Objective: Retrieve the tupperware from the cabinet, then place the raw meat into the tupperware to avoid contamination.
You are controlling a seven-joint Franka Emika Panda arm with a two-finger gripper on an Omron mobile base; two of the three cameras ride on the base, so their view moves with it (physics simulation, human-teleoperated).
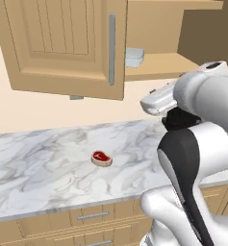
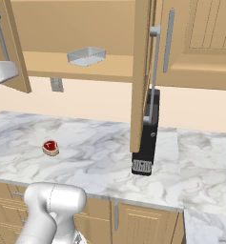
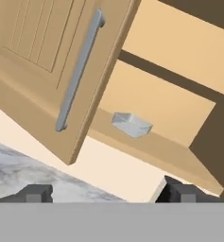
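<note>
**Cabinet open, tupperware on the shelf, meat on the surface**

We saw the cabinet [image 1: 67, 45] with both doors swung open. In the left base view its left door hung towards us, the long grey bar handle [image 1: 112, 48] running down its edge. The tupperware [image 2: 86, 56] sat on the wooden shelf [image 2: 109, 64] inside, a shallow pale grey container lying flat, close to the front edge of the shelf. In the hand view we looked along the fingers [image 3: 38, 193] at that same container, which lay beyond the open door's edge and well apart from the tips.

The gripper [image 3: 108, 194] held nothing; its two dark tips stood far apart at the bottom of the hand view, one at each side.

The raw meat [image 1: 101, 158] lay on the marble surface [image 1: 48, 158] below, red face up, alone and well away from the cabinet shelf. In the right base view a tall black coffee machine [image 2: 147, 138] stood on the surface beneath the right door, well to the right of the meat. Drawers [image 1: 94, 216] with horizontal handles ran under the front edge.
</note>
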